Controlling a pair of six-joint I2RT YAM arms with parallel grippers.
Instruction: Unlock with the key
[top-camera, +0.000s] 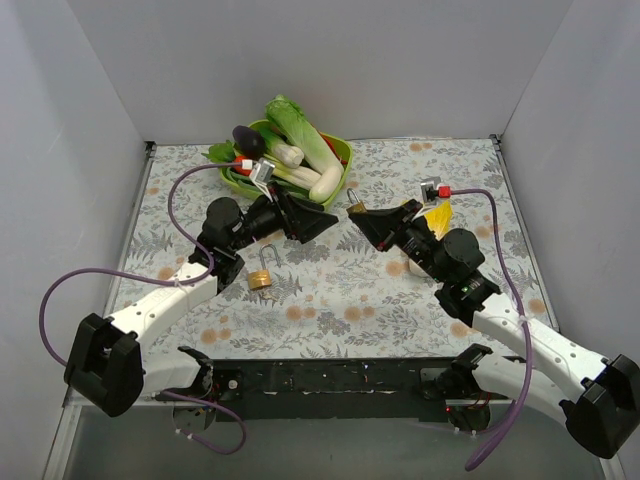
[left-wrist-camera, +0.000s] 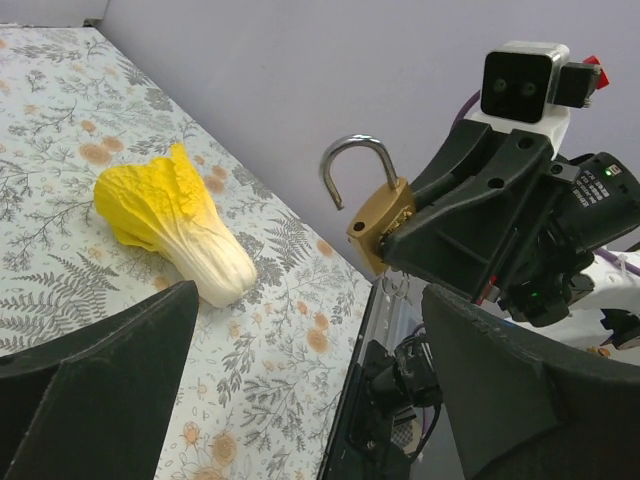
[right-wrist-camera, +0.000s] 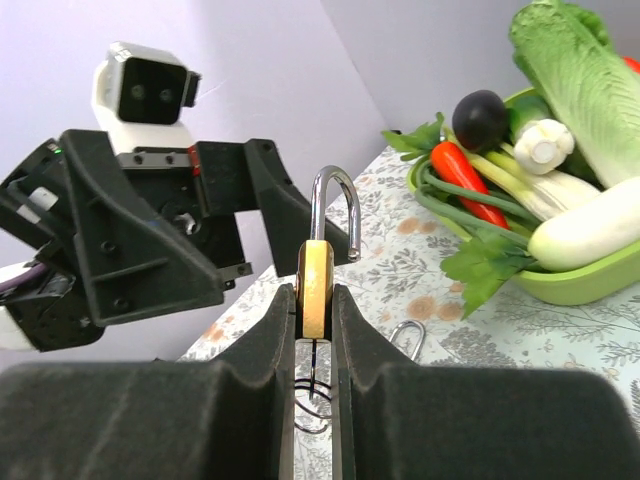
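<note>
My right gripper (top-camera: 363, 216) (right-wrist-camera: 315, 300) is shut on the small brass padlock (right-wrist-camera: 315, 285) (top-camera: 355, 207) and holds it above the table with its silver shackle (right-wrist-camera: 335, 210) swung open. The thin grey key (right-wrist-camera: 313, 358) hangs from the padlock's underside between my fingers, its wire ring (right-wrist-camera: 313, 400) below it. In the left wrist view the padlock (left-wrist-camera: 380, 215) faces me with the ring (left-wrist-camera: 391, 287) under it. My left gripper (top-camera: 322, 222) (left-wrist-camera: 310, 400) is open and empty, a short way left of the padlock.
The larger brass padlock (top-camera: 262, 276) lies on the mat below my left arm; its shackle (right-wrist-camera: 408, 338) shows in the right wrist view. A green basket (top-camera: 346, 156) of vegetables stands at the back. A yellow cabbage (left-wrist-camera: 175, 225) (top-camera: 436, 218) lies by my right arm.
</note>
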